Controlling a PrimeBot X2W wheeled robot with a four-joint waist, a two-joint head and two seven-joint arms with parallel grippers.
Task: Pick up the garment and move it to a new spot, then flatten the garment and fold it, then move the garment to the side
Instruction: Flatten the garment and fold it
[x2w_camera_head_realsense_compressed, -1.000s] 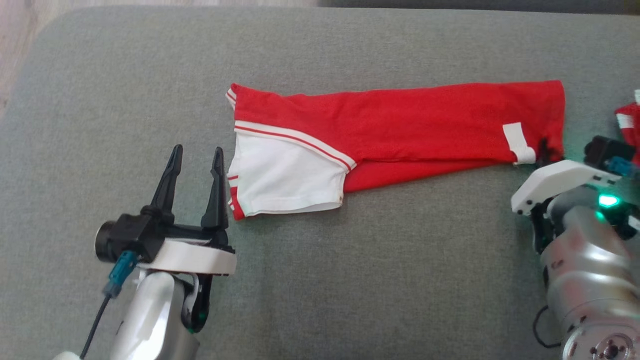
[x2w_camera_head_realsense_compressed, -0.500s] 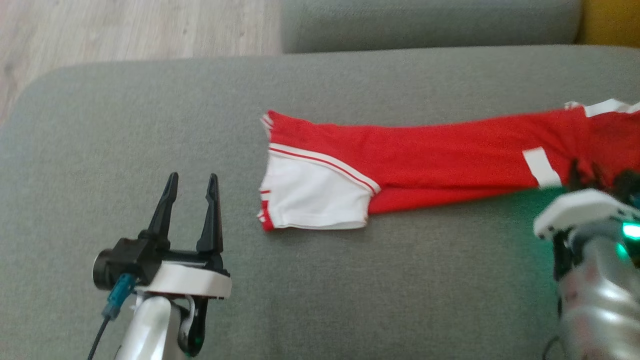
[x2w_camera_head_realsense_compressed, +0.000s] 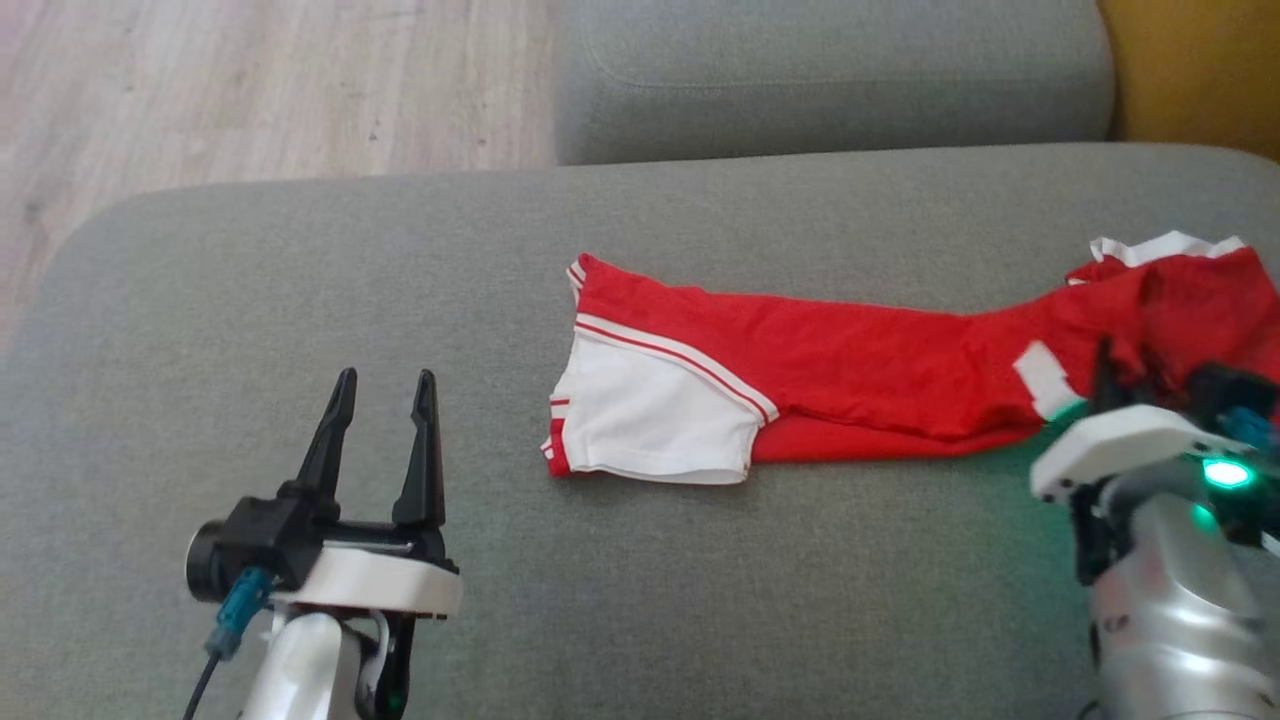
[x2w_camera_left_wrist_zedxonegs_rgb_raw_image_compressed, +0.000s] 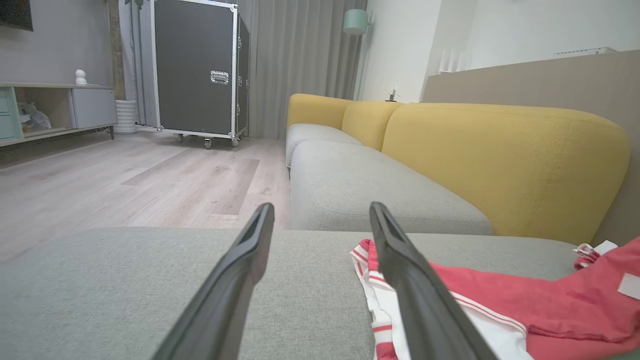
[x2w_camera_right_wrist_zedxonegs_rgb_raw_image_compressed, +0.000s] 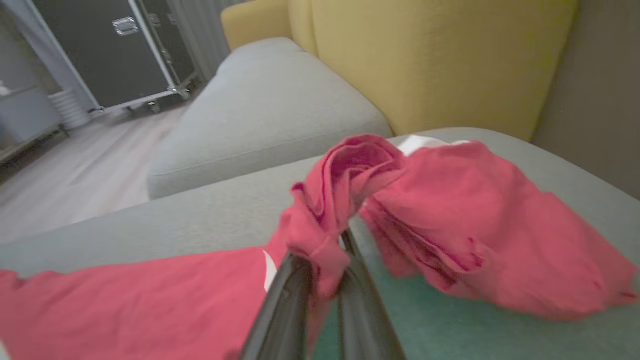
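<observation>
At 3 o'clock right claw (x2w_camera_right_wrist_zedxonegs_rgb_raw_image_compressed: 322, 265) clenched on bunched end of red-and-white fabric garment (x2w_camera_head_realsense_compressed: 850, 370) to lift it; left claw (x2w_camera_head_realsense_compressed: 385, 385) released, idle at 8 o'clock.

A living room, by the look of it: grey-and-yellow sofa (x2w_camera_left_wrist_zedxonegs_rgb_raw_image_compressed: 500, 150), pale wooden floor (x2w_camera_left_wrist_zedxonegs_rgb_raw_image_compressed: 125, 185), long curtains (x2w_camera_left_wrist_zedxonegs_rgb_raw_image_compressed: 300, 60), low sideboard (x2w_camera_left_wrist_zedxonegs_rgb_raw_image_compressed: 60, 107), lamp (x2w_camera_left_wrist_zedxonegs_rgb_raw_image_compressed: 356, 21).

The garment (x2w_camera_head_realsense_compressed: 860, 370) is cut off at its right end by the head view's right edge. The right pincer (x2w_camera_right_wrist_zedxonegs_rgb_raw_image_compressed: 325, 257) has its fingertips buried in a bunched fold of the garment; the fold's detail is blurred.
</observation>
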